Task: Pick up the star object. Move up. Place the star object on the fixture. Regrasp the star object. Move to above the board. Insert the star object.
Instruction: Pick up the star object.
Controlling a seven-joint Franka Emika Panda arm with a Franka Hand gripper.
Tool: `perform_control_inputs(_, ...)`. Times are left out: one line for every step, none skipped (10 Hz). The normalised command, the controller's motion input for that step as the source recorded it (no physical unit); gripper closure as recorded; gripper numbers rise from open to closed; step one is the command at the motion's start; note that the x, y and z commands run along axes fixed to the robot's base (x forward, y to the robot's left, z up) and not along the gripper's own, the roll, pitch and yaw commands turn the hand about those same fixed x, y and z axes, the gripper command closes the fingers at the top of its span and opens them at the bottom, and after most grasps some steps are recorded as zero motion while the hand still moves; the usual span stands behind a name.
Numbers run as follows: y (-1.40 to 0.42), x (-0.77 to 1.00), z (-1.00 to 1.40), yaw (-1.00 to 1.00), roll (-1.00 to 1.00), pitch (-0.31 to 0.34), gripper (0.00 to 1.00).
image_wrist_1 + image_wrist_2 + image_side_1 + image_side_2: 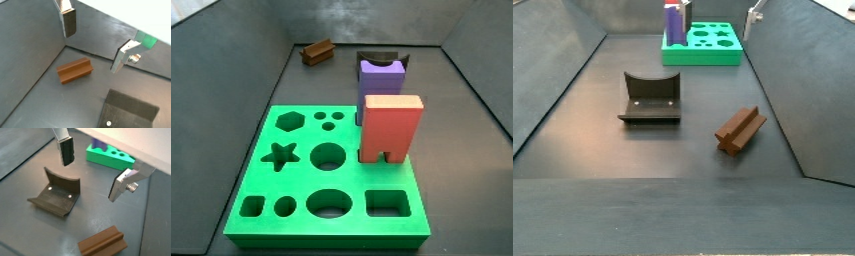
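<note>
While the gripper (93, 42) is hanging above the dark floor with its two silver fingers (65, 150) spread wide and nothing between them, the star object (74, 70) is lying flat on the floor below, apart from the pads and untouched. In a wrist view the star object (103, 242) is sitting near the fixture (57, 194), not touching it. In a side view the star object (740, 129) is resting just beside the dark fixture bracket (651, 98), with the board (704, 44) well apart at the far end. In a side view the gripper itself is barely showing.
</note>
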Motion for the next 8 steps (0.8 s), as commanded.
perform_control_inputs(0.0,0.0,0.0,-0.89,-0.06,-0.073,0.0)
perform_control_inputs(0.0,0.0,0.0,-0.89,-0.07,-0.074,0.0)
perform_control_inputs(0.0,0.0,0.0,-0.84,-0.09,-0.09,0.0)
perform_control_inputs(0.06,-0.02,0.0,-0.75,-0.07,-0.106,0.0)
perform_control_inputs(0.25,-0.04,-0.17,-0.48,-0.06,-0.144,0.0)
perform_control_inputs(0.26,0.0,-0.32,-0.27,0.0,-0.114,0.0)
perform_control_inputs(0.3,0.0,-0.5,-0.23,0.0,-0.15,0.0)
perform_control_inputs(0.26,-0.01,-0.46,-0.17,0.0,-0.149,0.0)
